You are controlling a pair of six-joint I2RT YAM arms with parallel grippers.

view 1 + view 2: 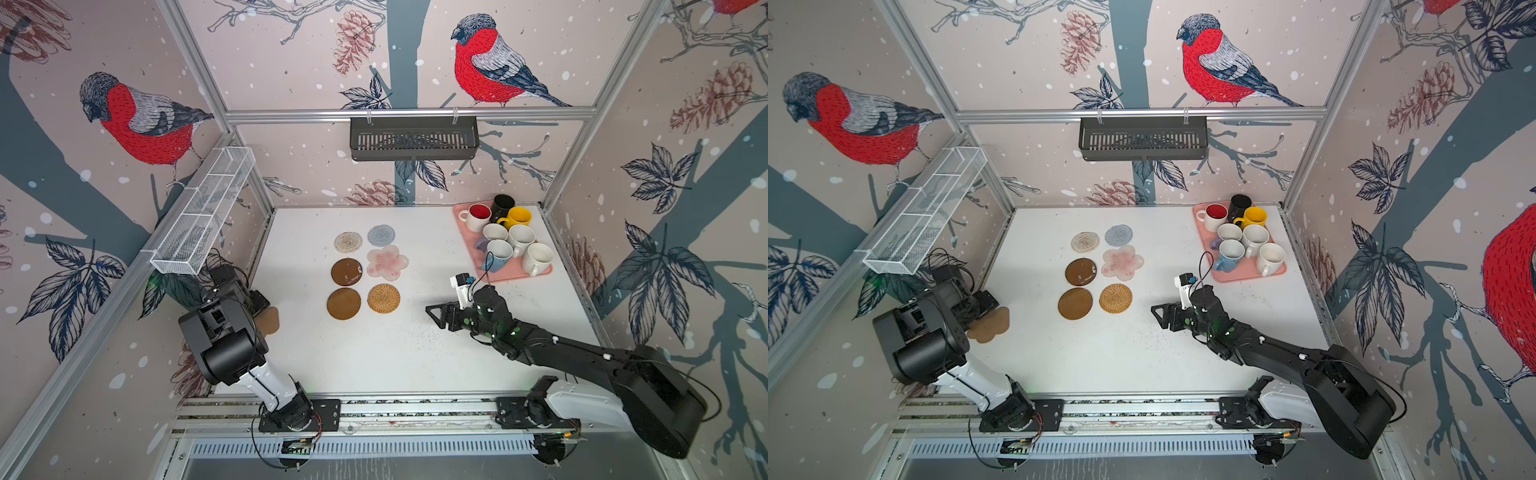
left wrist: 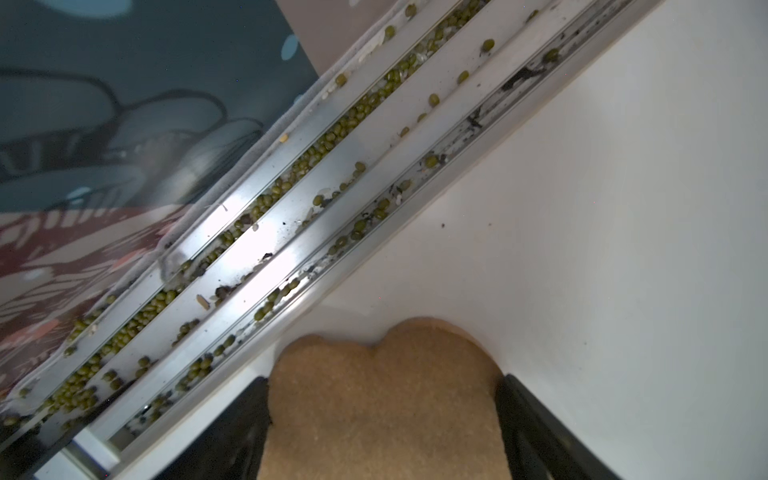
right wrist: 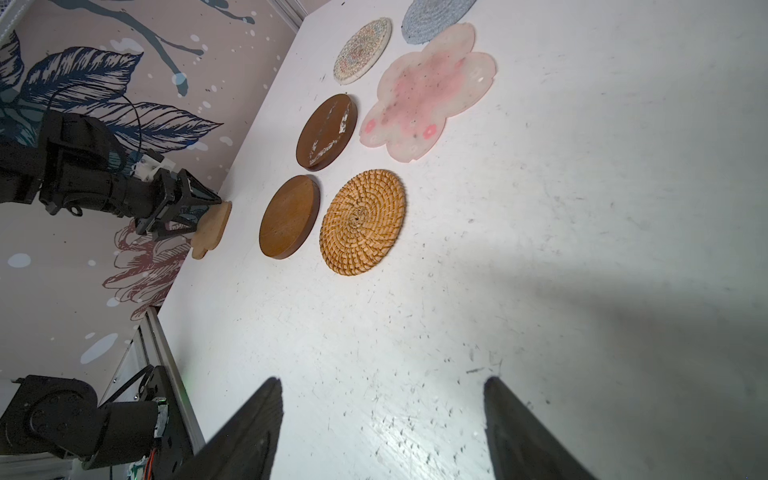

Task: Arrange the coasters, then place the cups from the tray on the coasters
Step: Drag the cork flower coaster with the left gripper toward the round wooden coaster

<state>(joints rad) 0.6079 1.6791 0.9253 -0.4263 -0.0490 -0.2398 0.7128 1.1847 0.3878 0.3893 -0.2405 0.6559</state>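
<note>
The cork flower coaster [image 2: 382, 399] is at the left edge of the table [image 1: 374, 357], flanked by the wide-spread jaws of the left gripper [image 2: 383, 381]; whether they pinch it I cannot tell. Arranging is the step in hand, and this coaster probably needs carrying over near the wicker round [image 1: 383, 298]. The right gripper [image 3: 382, 384] hovers with its jaws apart and empty. The cups [image 1: 538, 257] are on the tray [image 1: 513, 275].

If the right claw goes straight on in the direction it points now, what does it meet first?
Most likely the tan wicker coaster, which lies straight ahead of the open right claw with only bare table between. Its height above the table is unclear, so it might pass over.
</note>
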